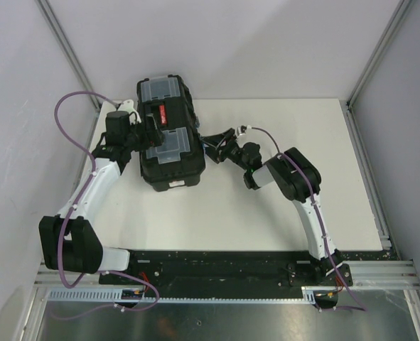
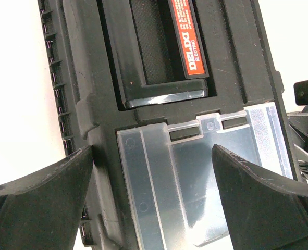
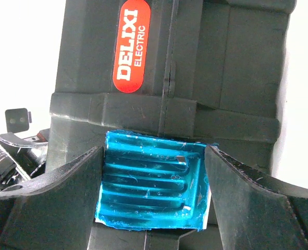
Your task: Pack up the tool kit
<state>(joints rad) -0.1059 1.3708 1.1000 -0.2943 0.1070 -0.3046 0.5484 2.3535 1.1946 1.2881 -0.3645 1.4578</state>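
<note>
The tool kit (image 1: 170, 142) is a black box standing shut at the back left of the white table. Its lid has two clear compartments, a near one (image 1: 168, 147) and a far one (image 1: 160, 88), with a red-marked handle (image 1: 163, 114) between them. My left gripper (image 1: 147, 131) hangs open over the lid, its jaws spanning the box's left edge and the near clear compartment (image 2: 195, 177). My right gripper (image 1: 210, 141) is at the box's right side. Its jaws stand open to either side of a blue latch (image 3: 148, 187), below a red logo (image 3: 131, 47). No screwdrivers are in view.
The white table (image 1: 266, 213) stretches right and forward of the box. Metal frame posts (image 1: 369, 67) rise at the back corners, with grey walls behind. A black base rail (image 1: 217, 263) carries both arms at the near edge. A purple cable (image 1: 71, 106) loops left of the left arm.
</note>
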